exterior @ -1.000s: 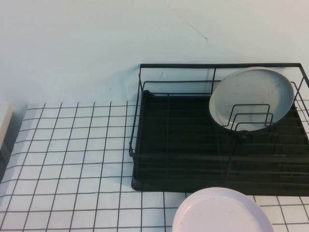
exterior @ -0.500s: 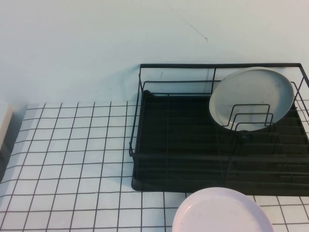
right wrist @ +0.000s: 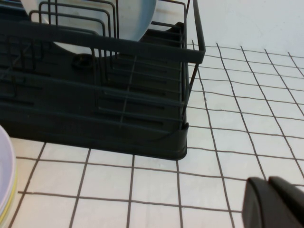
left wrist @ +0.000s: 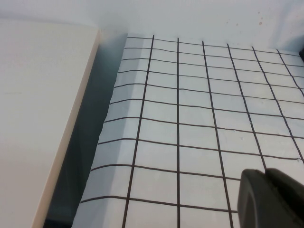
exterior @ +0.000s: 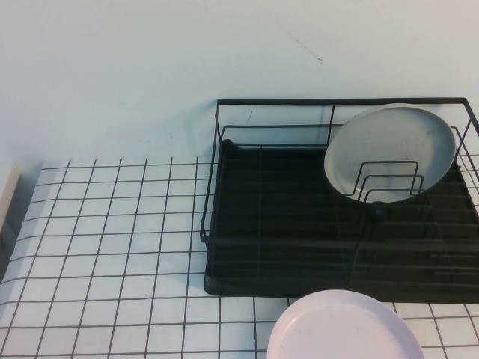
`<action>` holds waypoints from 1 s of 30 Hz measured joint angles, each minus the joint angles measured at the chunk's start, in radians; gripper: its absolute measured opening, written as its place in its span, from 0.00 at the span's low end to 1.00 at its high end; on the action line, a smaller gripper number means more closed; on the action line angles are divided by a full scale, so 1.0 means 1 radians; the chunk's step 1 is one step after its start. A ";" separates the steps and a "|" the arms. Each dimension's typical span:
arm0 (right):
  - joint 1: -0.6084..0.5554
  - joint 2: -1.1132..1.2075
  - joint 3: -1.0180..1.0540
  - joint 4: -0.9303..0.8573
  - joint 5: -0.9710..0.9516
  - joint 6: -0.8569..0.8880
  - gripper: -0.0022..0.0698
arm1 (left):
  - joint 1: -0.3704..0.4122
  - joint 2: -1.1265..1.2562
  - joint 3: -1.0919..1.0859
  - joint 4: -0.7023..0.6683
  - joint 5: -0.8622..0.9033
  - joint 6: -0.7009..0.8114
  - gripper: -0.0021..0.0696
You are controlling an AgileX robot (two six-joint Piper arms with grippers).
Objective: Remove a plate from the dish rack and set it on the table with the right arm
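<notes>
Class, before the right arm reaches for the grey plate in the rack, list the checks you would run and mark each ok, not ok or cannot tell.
1. Grey plate stands on edge in the dish rack, behind the wire dividers: ok.
2. Nothing lies on the plate: ok.
3. Bare table to the robot's left of the rack for setting it down: ok.
4. Pink plate sits on the table just in front of the rack, possibly in the approach path: not ok.
5. Right tool low over the table outside the rack; fingers open: cannot tell.
6. Left tool parked over tiles, away from the rack: ok.
</notes>
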 joint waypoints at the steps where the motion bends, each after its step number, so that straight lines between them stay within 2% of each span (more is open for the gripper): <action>1: 0.000 0.000 0.000 0.000 0.000 0.000 0.03 | 0.000 0.000 0.000 0.000 0.000 0.000 0.02; 15: 0.000 0.000 0.000 0.033 0.000 0.020 0.03 | 0.000 0.000 0.000 0.000 0.000 0.000 0.02; 18: 0.000 0.000 0.000 0.197 0.000 0.086 0.03 | 0.000 0.000 0.000 0.000 0.000 0.000 0.02; 23: 0.000 0.000 0.006 0.746 -0.025 0.226 0.03 | 0.000 0.000 0.000 0.000 0.000 0.000 0.02; 26: 0.000 0.000 0.006 0.853 -0.046 0.219 0.03 | 0.000 0.000 0.000 0.000 0.000 0.000 0.02; 30: 0.000 0.000 0.006 0.835 -0.052 0.080 0.03 | 0.000 0.000 0.000 0.000 0.000 0.000 0.02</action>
